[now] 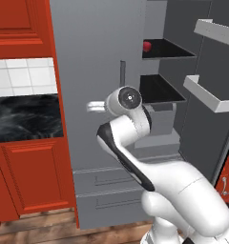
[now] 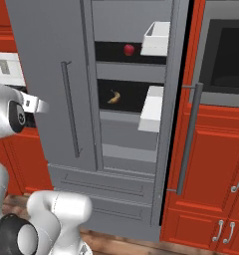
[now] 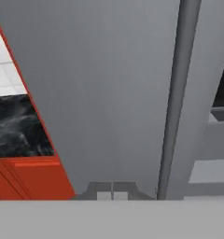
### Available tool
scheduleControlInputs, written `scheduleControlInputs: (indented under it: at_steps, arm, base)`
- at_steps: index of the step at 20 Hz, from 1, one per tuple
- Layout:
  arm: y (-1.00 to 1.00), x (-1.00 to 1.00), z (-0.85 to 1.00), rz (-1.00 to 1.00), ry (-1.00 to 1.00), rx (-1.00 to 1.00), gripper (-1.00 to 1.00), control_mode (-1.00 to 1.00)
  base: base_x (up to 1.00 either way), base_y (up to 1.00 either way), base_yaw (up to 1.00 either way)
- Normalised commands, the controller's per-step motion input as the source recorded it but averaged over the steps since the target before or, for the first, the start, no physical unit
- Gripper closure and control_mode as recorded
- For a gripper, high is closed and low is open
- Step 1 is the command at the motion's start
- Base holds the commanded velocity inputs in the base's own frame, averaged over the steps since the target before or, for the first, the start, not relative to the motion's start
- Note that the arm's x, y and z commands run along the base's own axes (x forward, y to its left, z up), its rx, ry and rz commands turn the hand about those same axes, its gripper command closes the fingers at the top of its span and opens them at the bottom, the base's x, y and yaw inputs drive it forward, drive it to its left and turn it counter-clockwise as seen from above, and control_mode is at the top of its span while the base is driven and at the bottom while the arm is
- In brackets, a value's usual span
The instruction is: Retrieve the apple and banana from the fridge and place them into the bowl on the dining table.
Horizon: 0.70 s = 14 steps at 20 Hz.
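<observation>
I have the gripper closed down to nothing, its two light grey fingertips pressed together with no object between them, and it points at the closed left door of the fridge. In the hand view the door's long vertical bar handle runs just right of the fingertips, apart from them. From the left base view the hand sits in front of that grey door, just left of the handle. The right fridge door stands open, its white door bins swung out to the right. The apple rests on the upper black shelf, toward the back, well above and right of the fingers. The banana lies on the next shelf down, far in, also to the right of the gripper and well apart from it. Left of the fridge I see the red cabinets and a black-topped counter with white tiles above it.
</observation>
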Motion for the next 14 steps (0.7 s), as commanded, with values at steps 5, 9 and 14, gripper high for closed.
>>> scheduleControlInputs:
  at_steps: [5,9,14]
  arm:
    - [-0.30,-0.07,0.11,-0.53,0.00,0.39,1.00,-1.00]
    - [-0.52,-0.41,0.00,-0.40,0.12,0.70,1.00,-1.00]
    - [-0.93,-0.26,0.00,-0.02,0.12,0.79,1.00,-1.00]
  base:
    - [0.00,0.00,0.00]
    - [0.00,0.00,0.00]
    - [0.00,0.00,0.00]
